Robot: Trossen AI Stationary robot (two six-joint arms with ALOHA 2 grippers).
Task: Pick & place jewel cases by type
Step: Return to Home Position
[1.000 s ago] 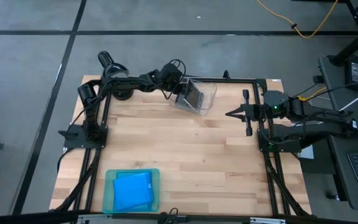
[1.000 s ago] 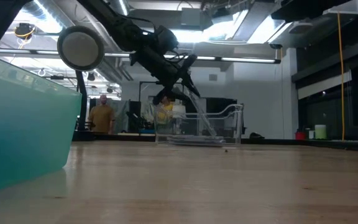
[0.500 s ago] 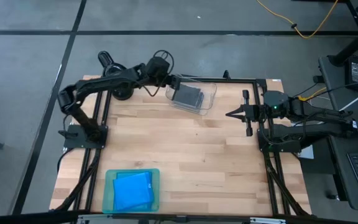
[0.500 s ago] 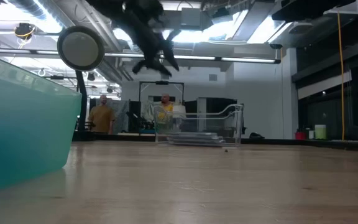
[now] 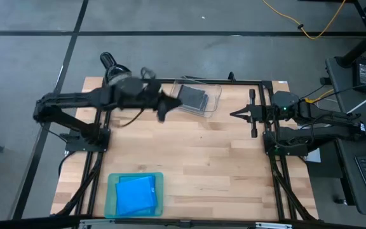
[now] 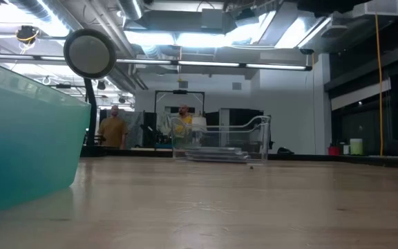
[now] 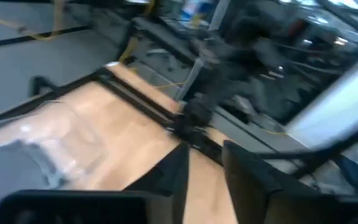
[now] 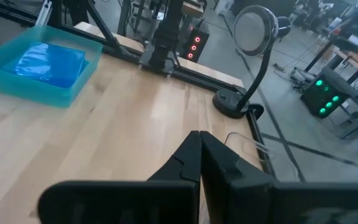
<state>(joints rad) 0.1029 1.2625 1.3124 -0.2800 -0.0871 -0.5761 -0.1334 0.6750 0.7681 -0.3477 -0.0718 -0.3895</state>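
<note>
High view first: we see the left gripper (image 5: 162,109) hanging over the table (image 5: 196,159), just beside the left corner of the clear bin (image 5: 213,95), which stands at the far edge. The dark grey cases (image 5: 192,97) lie flat inside that bin, apart from the jaws and not touched by them; we cannot count them, since they sit stacked. In the left wrist view the jaws of this gripper (image 7: 204,152) stand apart with only bare wood between them, holding nothing. The blue cases (image 5: 135,194) lie piled in the teal tray (image 5: 111,194) at the near left corner, well apart from both arms. The right gripper (image 5: 235,116) waits at the table's right edge, and in its own wrist view (image 8: 197,135) the jaws are pressed together, empty. In the low view the bin (image 6: 254,135) rests on the wood with no arm showing.
</note>
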